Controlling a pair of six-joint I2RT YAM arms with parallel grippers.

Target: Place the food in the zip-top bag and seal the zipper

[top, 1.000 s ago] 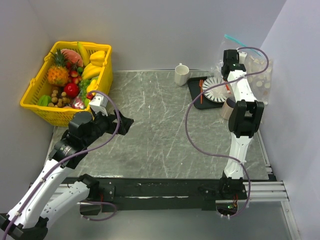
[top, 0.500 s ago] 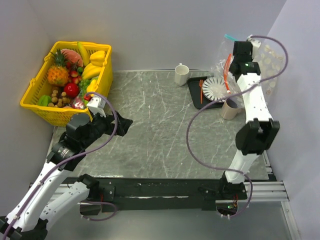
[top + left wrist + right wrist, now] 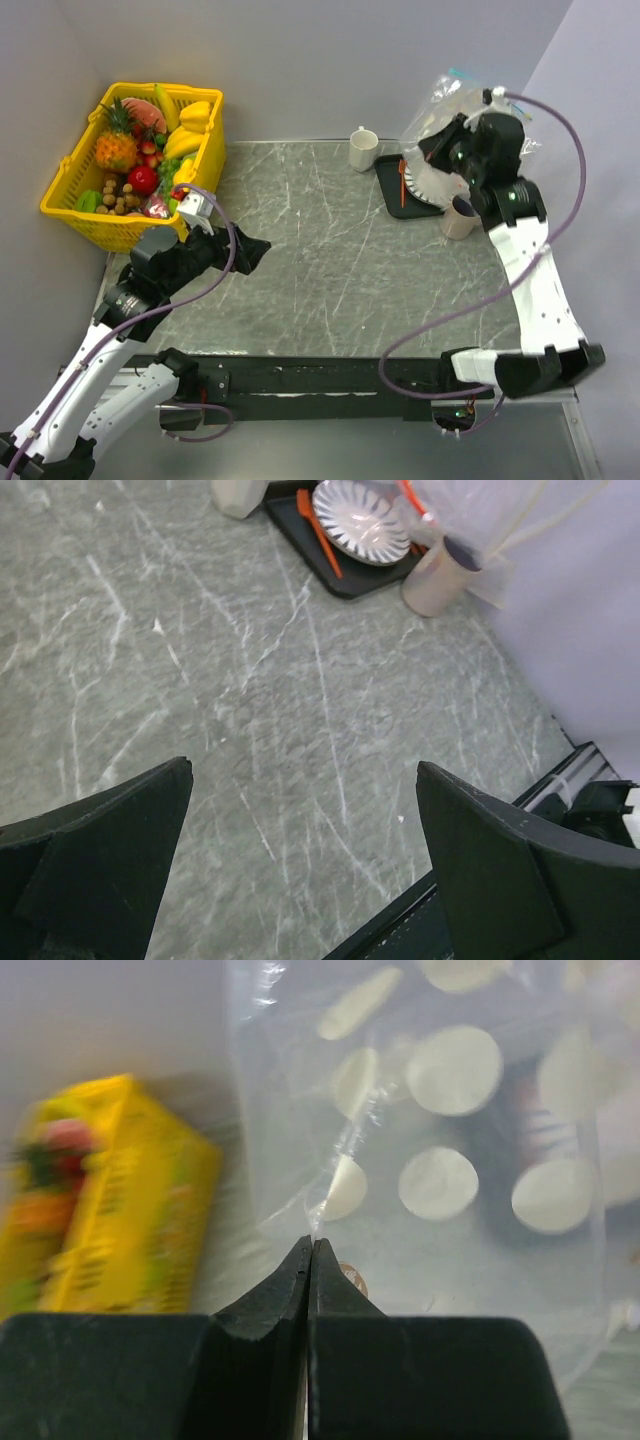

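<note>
step: fetching the bag | right fingers (image 3: 305, 1272) pinch the bag (image 3: 452, 1072), up above the tray (image 3: 391, 190) | left fingers (image 3: 118, 822) spread wide, holding nothing | fruit (image 3: 130, 160) in basket (image 3: 110, 232) | next: lay bag flat on worktop (image 3: 320, 250)

glossy clear plastic zip-top bag (image 3: 420, 1120), matt veined stone-look table (image 3: 300, 730), yellow plastic basket (image 3: 100, 232)

Found on the grey veined stone counter (image 3: 330, 250) a white ceramic mug (image 3: 363, 149), a black rectangular tray (image 3: 390, 200), a beige cup (image 3: 460, 218).
</note>
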